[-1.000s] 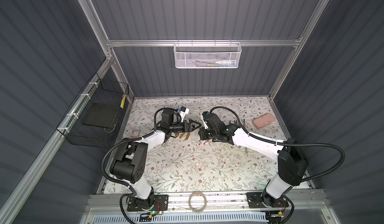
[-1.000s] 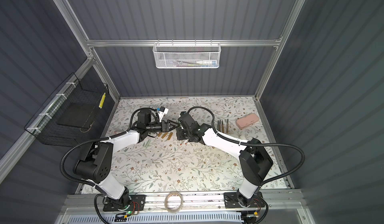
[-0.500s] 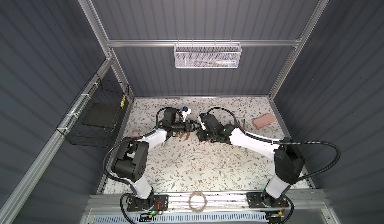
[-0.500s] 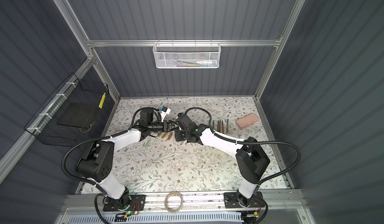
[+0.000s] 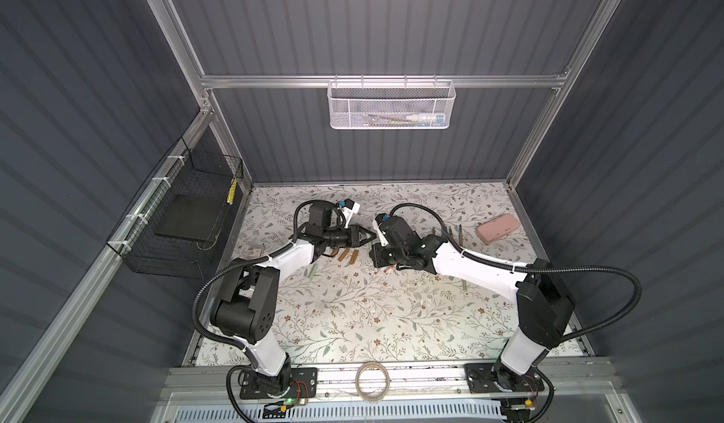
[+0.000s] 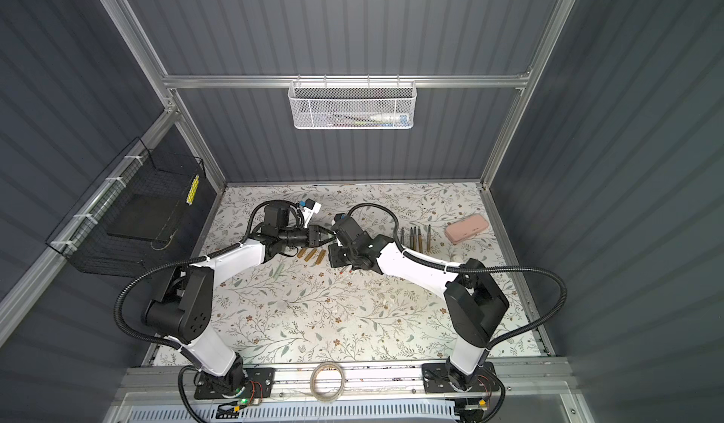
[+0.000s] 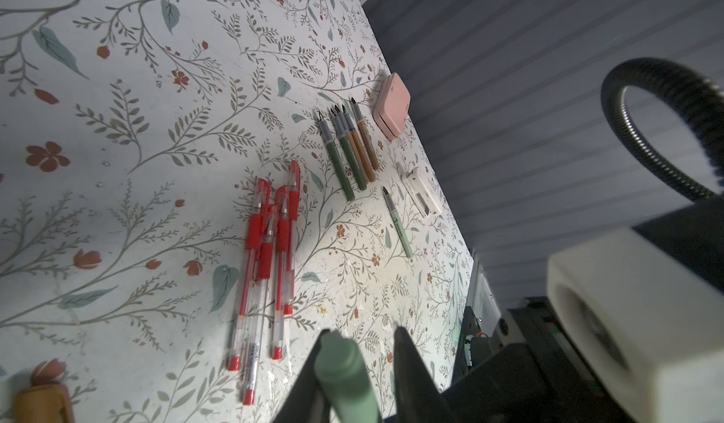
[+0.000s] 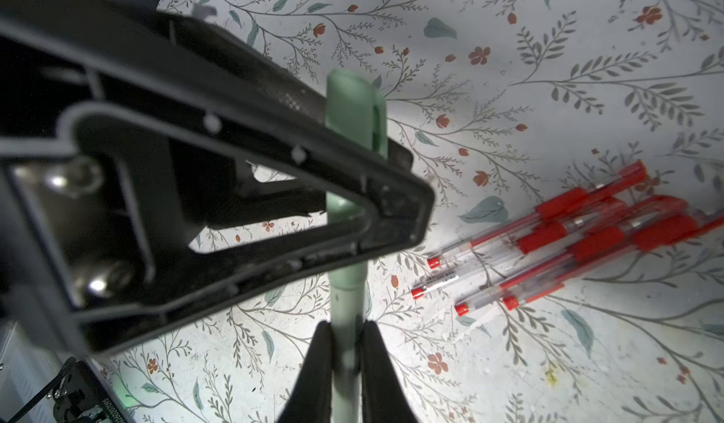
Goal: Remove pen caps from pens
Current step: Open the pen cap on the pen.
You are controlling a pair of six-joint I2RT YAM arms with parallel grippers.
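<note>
Pen cap, pale green, sits on the end of the pale green pen; it is not yet off. The jaws of the right gripper are pressed onto the pen's barrel and pinch it just short of the cap's rim. The jaws of the left gripper stand on either side of the cap. One finger lies against it, but a sliver of table shows between the cap and the opposite finger, so a firm clamp cannot be confirmed. In both top views the two grippers meet tip to tip above the table, well apart from the pink case, on its side towards the left arm.

A cluster of red-trimmed pens, overlapping one another, lies on the table between the held pen and the pink case. A row of four uncapped pens, dark green and golden-brown, lies side by side near the pink case. One uncapped pale green pen lies alone just beyond that row. Three golden-brown caps lie farther from the pink case than the held pen.
</note>
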